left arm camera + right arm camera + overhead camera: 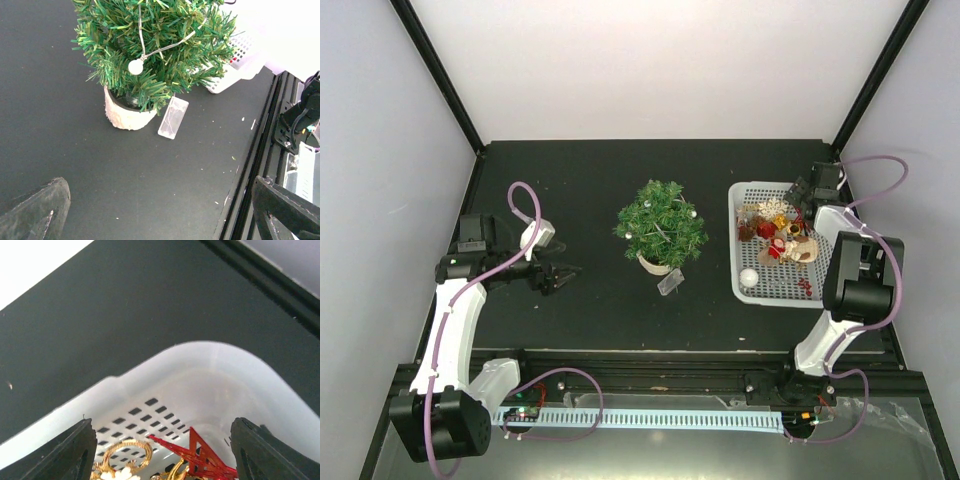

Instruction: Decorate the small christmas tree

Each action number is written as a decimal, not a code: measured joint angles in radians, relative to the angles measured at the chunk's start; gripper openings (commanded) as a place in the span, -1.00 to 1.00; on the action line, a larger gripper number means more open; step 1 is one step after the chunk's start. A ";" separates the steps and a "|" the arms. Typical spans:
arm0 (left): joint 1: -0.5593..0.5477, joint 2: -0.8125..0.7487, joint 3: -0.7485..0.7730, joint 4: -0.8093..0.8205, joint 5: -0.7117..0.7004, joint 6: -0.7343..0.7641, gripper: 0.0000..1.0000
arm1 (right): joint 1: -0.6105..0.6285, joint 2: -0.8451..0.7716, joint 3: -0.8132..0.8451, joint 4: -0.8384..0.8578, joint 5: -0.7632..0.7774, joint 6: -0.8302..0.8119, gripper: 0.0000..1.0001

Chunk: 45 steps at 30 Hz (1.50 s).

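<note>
Right gripper [167, 452]: I'm hovering wide open, empty, over mesh basket's [200, 370] far corner.
Small christmas tree [662, 222]: sitting to my left, nearer the left gripper [563, 275], also spread empty.

A matte black tabletop [580, 180] fills the floor of the booth, and the left wrist view shows it flecked with small pale crumbs near its front edge. Behind it rises a plain white back panel [660, 60], flanked by pale grey side walls [370, 200]. Black corner struts [435, 70] slant up at the joins. A black rail [650, 362] borders the near edge. The light is bright and even, and shadows are soft.
</note>
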 measured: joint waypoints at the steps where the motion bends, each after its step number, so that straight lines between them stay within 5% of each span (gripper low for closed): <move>1: 0.000 0.000 0.000 -0.004 0.002 0.003 0.98 | 0.000 0.012 0.007 0.000 -0.008 -0.004 0.49; 13: 0.000 0.002 0.016 -0.034 0.015 0.026 0.98 | -0.007 0.092 0.067 -0.019 -0.105 -0.019 0.46; 29: 0.000 0.002 0.016 -0.042 0.016 0.035 0.98 | -0.034 0.092 0.068 -0.013 -0.340 -0.022 0.14; 45: 0.000 -0.001 0.016 -0.042 0.019 0.036 0.98 | 0.009 -0.024 -0.063 -0.022 -0.467 -0.010 0.11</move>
